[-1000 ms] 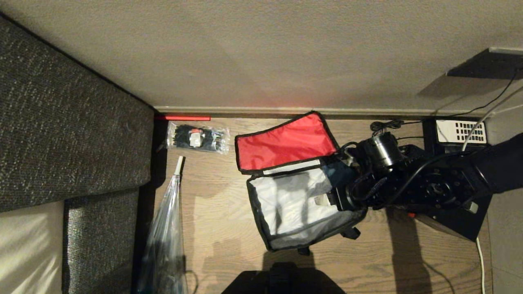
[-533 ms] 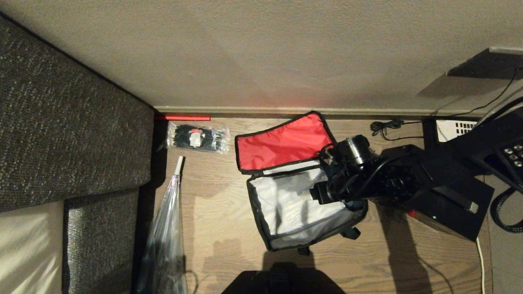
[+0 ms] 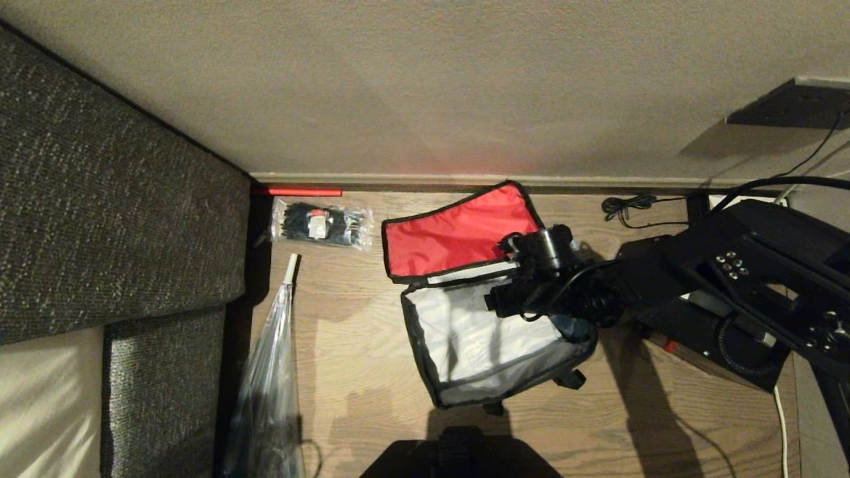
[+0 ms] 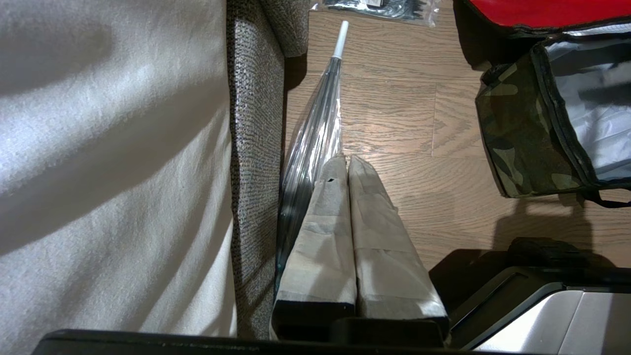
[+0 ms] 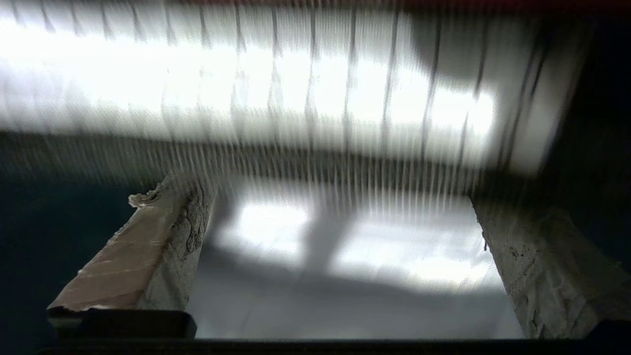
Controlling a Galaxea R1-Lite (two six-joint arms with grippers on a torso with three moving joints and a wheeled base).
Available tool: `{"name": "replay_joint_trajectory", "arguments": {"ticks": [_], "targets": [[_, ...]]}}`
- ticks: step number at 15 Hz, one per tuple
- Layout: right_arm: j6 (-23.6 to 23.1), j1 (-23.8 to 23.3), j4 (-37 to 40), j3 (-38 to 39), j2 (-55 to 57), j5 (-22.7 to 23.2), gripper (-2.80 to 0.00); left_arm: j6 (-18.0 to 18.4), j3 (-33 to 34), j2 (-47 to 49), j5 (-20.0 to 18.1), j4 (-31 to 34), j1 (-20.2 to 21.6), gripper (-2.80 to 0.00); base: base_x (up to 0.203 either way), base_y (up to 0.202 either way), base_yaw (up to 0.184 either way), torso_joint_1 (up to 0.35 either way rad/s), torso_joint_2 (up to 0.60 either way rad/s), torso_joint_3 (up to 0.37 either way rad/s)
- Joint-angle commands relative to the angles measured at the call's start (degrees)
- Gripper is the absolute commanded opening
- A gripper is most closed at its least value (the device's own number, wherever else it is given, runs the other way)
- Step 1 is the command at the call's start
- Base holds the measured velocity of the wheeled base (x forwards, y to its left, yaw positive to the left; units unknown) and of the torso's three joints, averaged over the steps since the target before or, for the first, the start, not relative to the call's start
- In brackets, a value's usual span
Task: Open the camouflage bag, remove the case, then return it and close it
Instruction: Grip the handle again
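Wooden brown floor boards (image 3: 358, 372) lie under everything, with a plain beige wall behind. On them sits the soft boxy camouflage bag (image 3: 478, 332), wide open, its red-lined lid (image 3: 461, 232) flipped back toward the wall.

From the head view, the right gripper (image 3: 495, 302) reaches in from the right, over the bag's open top. That view does not show its fingers well. The right wrist view does: two pale taped fingers (image 5: 143, 256) stand far apart with nothing between them, and the blurry pale grey lining of the bag fills the space past them.

Only the head view shows the flat black rectangular hard case (image 3: 724, 352). It lies on the floor just to the right of the bag, partly hidden under the right arm, with a small red catch on its near edge.

The left wrist view shows the left gripper (image 4: 349, 160), its two taped fingers pressed together and holding nothing. It hangs over the floor beside a long folded clear plastic umbrella (image 4: 315, 143) and a dark woven grey sofa (image 4: 254, 148). This view alone shows the camouflage cloth on the bag's side. A small clear packet of black items (image 3: 322, 224) lies near the wall, left of the lid.
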Motion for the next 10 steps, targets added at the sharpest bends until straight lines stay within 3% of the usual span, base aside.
{"name": "replay_joint_trajectory", "arguments": {"ticks": [1, 6, 10], "targets": [[-4.49, -0.25, -6.14, 0.04, 1.72, -0.39, 0.0, -0.01, 0.18, -0.11, 0.02, -0.04, -0.04, -2.8, 0.0, 0.0, 0.0, 0.0, 0.0, 0.0], [-12.13, -0.34, -14.4, 1.11, 1.41, -3.9, 0.0, 0.05, 0.09, -0.11, 0.02, -0.02, 0.05, -2.8, 0.0, 0.0, 0.0, 0.0, 0.0, 0.0], [-15.51, -0.79, -17.9, 2.56, 0.61, -5.43, 0.0, 0.05, 0.1, -0.11, 0.02, -0.02, 0.05, -2.8, 0.0, 0.0, 0.0, 0.0, 0.0, 0.0]]}}
